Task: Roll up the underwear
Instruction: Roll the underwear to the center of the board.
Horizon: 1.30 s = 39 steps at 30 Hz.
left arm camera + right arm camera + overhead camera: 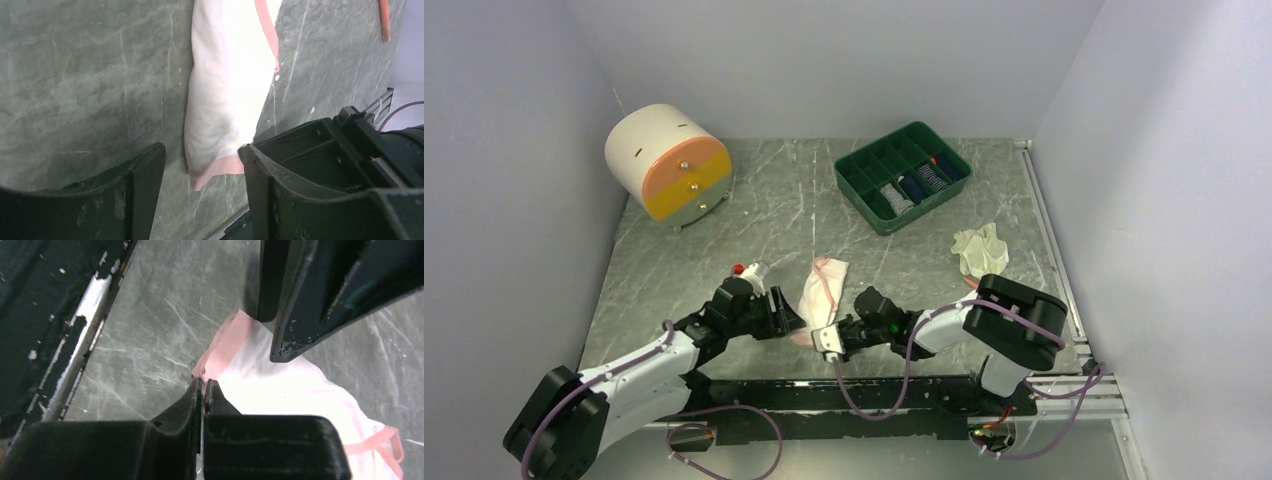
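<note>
Grey-green marbled table top (724,240) between white walls fills the overhead view. The white-and-pink cloth underwear (826,285), folded into a long strip, lies at its middle. Its near end sits between the left gripper (790,315) and the right gripper (819,338). A crumpled cream-white cloth garment (980,250) rests well apart to the right.

From the left wrist, the jaws stand wide, with the strip's pink-hemmed end just ahead between them and untouched.

From the right wrist, the jaws are pressed together at the hem's corner. Whether any cloth is caught cannot be told.

Light, limp and thin, the strip would probably roll best from that hemmed end, pinched at both corners.
</note>
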Each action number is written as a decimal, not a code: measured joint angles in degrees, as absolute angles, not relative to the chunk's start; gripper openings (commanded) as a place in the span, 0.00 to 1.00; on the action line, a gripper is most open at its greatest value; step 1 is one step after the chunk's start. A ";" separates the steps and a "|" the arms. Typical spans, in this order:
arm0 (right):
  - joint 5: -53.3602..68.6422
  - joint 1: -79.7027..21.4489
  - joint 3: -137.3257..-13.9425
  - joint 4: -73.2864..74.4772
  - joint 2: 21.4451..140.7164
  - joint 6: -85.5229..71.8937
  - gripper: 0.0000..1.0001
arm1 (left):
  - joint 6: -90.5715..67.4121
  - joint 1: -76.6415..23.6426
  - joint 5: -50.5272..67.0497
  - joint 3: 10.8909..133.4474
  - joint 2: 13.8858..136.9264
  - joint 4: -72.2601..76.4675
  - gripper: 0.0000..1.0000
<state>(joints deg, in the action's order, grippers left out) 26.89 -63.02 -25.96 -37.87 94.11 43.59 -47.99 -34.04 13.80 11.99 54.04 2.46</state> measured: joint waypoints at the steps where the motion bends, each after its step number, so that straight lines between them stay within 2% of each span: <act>1: 27.90 -62.74 -25.71 -38.68 94.15 41.78 0.00 | -48.18 -34.04 13.67 11.79 53.41 2.07 0.64; 9: 30.96 -62.43 -24.27 -47.90 95.48 24.75 0.00 | -48.21 -33.98 12.73 11.42 47.57 -4.62 0.65; 23: 31.55 -58.17 -12.21 -84.18 109.86 -17.82 0.00 | -47.44 -33.98 10.63 12.12 43.31 -11.57 0.64; 39: 23.51 -55.51 -10.02 -86.61 110.26 -47.92 0.00 | -46.04 -33.93 10.74 12.91 44.51 -11.84 0.64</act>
